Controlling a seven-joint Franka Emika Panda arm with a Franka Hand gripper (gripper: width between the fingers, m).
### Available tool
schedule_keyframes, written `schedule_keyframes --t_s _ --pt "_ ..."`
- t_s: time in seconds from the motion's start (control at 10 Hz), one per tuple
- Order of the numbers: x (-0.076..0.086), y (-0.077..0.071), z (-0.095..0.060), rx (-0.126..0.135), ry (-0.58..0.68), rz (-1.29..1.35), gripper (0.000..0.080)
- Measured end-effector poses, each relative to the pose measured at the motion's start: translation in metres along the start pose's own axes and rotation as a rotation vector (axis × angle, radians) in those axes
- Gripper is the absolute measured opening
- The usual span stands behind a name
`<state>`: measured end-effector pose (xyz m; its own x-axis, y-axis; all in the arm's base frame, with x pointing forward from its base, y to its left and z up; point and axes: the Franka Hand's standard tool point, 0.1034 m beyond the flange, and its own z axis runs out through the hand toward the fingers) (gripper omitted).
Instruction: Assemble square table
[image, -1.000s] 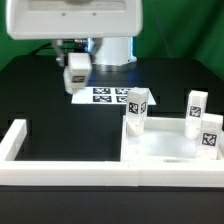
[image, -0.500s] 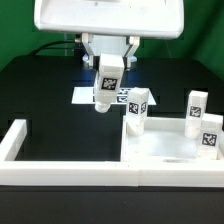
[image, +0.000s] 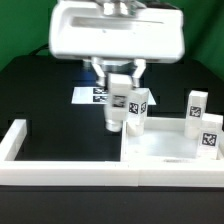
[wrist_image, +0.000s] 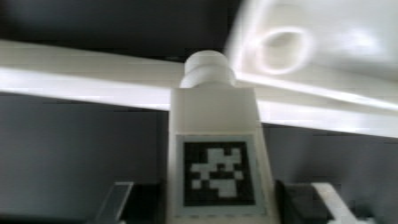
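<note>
Near edge of table: white border wall (image: 70, 168) runs along front. Just behind it, at the exterior view's right, the square tabletop slab (image: 165, 148) lies flat in the wall's corner, three leg blocks already upright on it: one (image: 136, 108) at far-left corner, two (image: 196, 104) (image: 210, 135) toward right side.

Step in hand, by my read: 4th leg being brought in for mounting. Gripper (image: 118, 92) is clamped on a leg block (image: 118, 105), held vertical, screw end down, hanging above dark table just beside slab's left edge, close to the mounted leg, not touching. Wrist view: leg (wrist_image: 217, 140) btwn fingers, a corner hole (wrist_image: 279, 50) visible beyond the tip.

Next move prob needs: align tip over free hole, lower, twist in.

Far: marker board (image: 92, 94) partly hidden behind the arm.
</note>
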<state>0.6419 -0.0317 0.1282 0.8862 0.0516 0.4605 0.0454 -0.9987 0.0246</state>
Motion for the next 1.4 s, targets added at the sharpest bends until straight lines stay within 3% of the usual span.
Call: schedule_keyframes --t_s 0.1,0.6,0.7,0.9,1.1,1.4 --pt "0.009 -0.009 -0.003 0.006 0.015 0.013 0.029" --pt "0.003 -0.003 0.001 -0.004 0.012 0.011 0.029" --pt "-0.004 -0.004 0.006 -0.032 0.053 0.003 0.029" --pt "-0.006 -0.013 0.013 -0.031 0.068 0.011 0.029" --pt "-0.002 -0.011 0.012 -0.035 0.079 0.014 0.029" --pt "-0.012 -0.012 0.022 -0.036 0.062 0.012 0.029"
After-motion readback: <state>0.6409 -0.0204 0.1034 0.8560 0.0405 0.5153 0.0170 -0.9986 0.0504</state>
